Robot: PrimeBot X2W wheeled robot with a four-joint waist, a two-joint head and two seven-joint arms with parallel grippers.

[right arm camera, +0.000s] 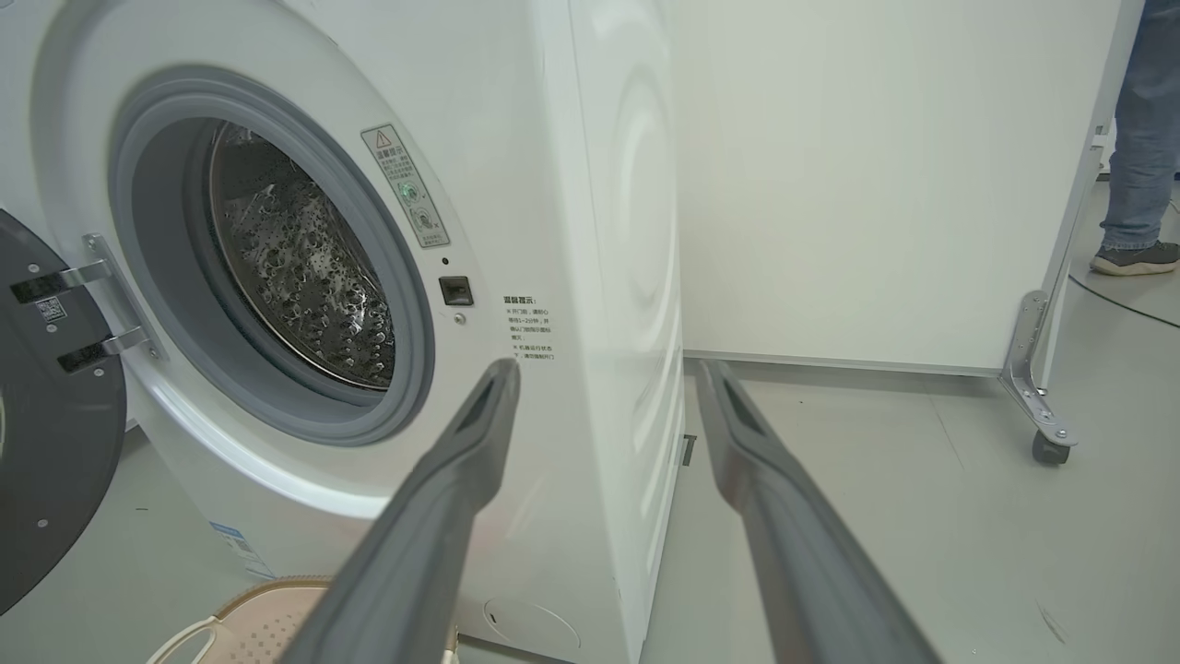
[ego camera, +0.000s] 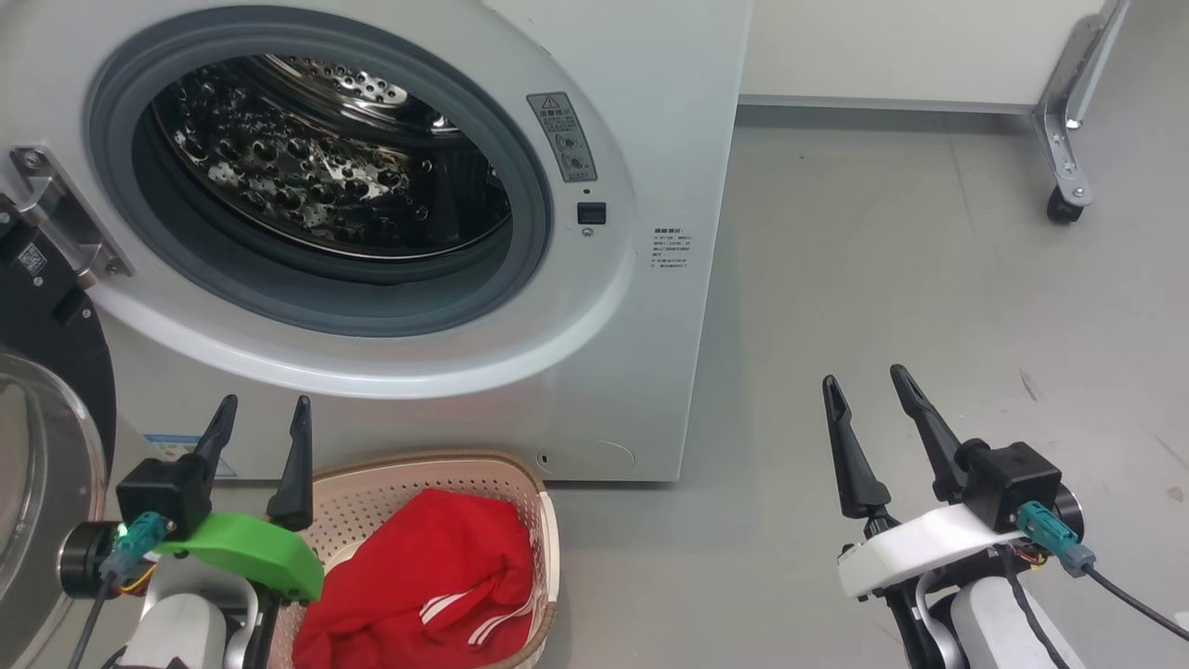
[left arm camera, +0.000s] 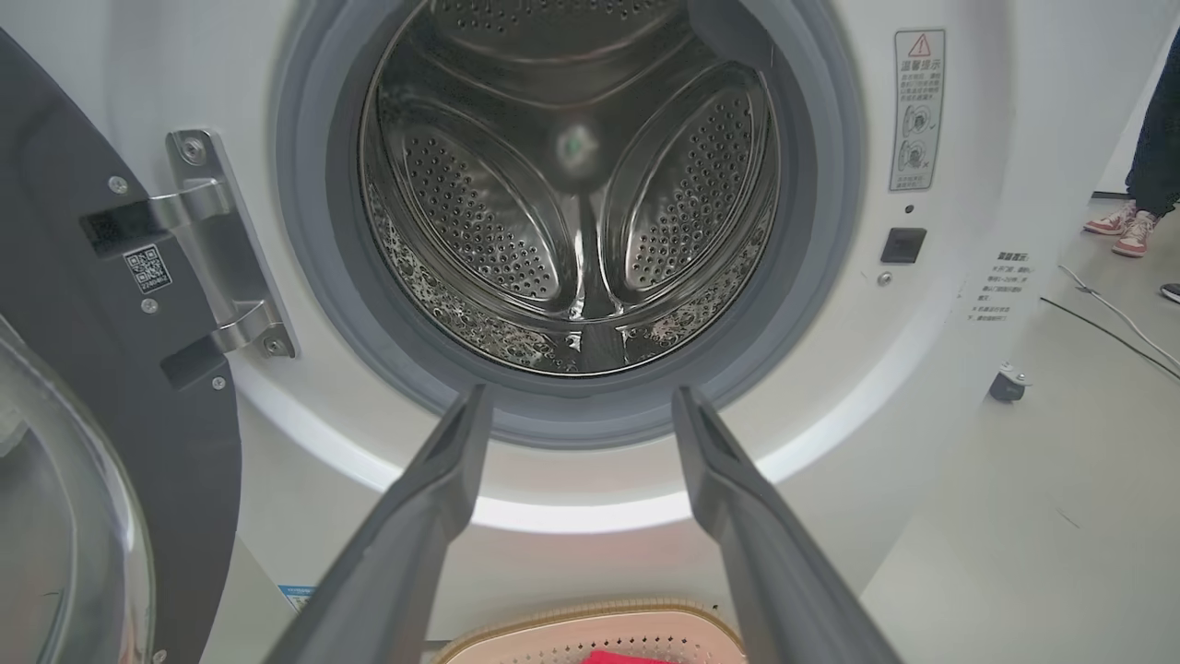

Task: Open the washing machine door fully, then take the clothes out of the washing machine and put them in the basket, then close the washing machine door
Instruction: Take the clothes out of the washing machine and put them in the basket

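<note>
Hanging open leftward, the washing machine door (ego camera: 51, 334) shows its inner face; left claw (ego camera: 265, 401), right claw (ego camera: 864, 375) spread, empty.

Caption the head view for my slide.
Washing machine door open, drum empty, red clothes in basket, left gripper and right gripper open.

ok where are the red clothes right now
In the head view the red clothes lie heaped in the basket on the floor at lower left, in front of the washing machine, just right of the left gripper.
</note>
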